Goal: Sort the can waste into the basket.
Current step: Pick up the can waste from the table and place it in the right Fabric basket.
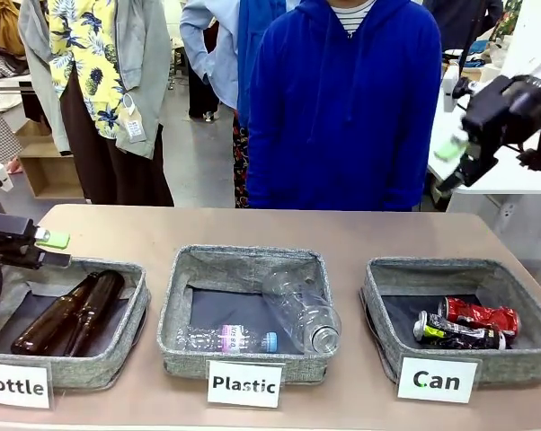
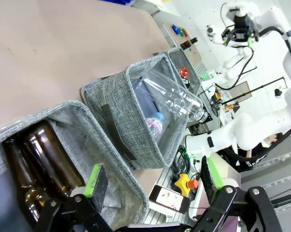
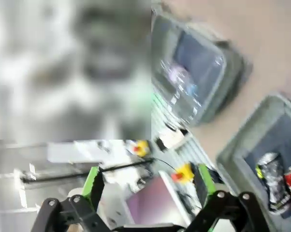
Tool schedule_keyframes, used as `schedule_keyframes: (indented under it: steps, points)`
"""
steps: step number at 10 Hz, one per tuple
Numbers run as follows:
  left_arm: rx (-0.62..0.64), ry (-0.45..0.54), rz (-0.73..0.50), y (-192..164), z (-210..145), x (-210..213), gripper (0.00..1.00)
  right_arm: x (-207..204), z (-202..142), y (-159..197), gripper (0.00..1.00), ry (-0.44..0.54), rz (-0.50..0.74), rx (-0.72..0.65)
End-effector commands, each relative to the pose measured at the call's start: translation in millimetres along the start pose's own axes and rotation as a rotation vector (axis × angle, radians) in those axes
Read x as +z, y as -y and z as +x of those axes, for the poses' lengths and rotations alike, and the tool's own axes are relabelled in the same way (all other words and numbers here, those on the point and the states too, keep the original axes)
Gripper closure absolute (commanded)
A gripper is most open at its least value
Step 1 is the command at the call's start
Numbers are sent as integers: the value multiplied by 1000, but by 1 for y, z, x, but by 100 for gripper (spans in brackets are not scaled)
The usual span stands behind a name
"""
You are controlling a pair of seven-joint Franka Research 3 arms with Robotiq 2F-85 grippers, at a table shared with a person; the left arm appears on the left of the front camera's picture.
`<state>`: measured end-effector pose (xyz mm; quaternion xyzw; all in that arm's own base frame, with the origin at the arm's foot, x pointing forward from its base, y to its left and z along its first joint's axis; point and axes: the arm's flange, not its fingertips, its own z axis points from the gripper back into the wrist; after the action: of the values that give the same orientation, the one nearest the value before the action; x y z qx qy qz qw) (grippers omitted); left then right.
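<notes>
Both cans are lying in the Can basket; both claws, left claw and right claw, are being held open and empty. Right wrist view is blurred, so a clipped basket rim is probably the remaining risk.

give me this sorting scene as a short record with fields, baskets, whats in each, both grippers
can basket: red can and dark can, both crushed, lying side by side
plastic basket: two clear bottles
bottle basket: two brown glass bottles
left gripper: open, empty, above the bottle basket
right gripper: open, empty, raised above the table's right end
person: standing at the far side
</notes>
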<state>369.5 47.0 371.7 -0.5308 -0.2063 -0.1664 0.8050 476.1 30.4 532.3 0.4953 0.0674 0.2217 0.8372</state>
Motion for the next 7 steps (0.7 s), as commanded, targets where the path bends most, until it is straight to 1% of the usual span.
schedule_keyframes:
  steps: [1,2,3,4,7]
  points:
    - [0,-3,-3,3,-2,1,0,-3,18,9,0,864,677,-423]
    - [0,-3,-3,3,-2,1,0,-4,20,16,0,877,704,-440]
    - [0,-3,-3,3,-2,1,0,-8,24,22,0,887,679,-400]
    - [0,-3,-3,3,-2,1,0,8,18,20,0,166,214,-193]
    - [0,-3,-3,3,-2,1,0,8,18,20,0,166,214,-193]
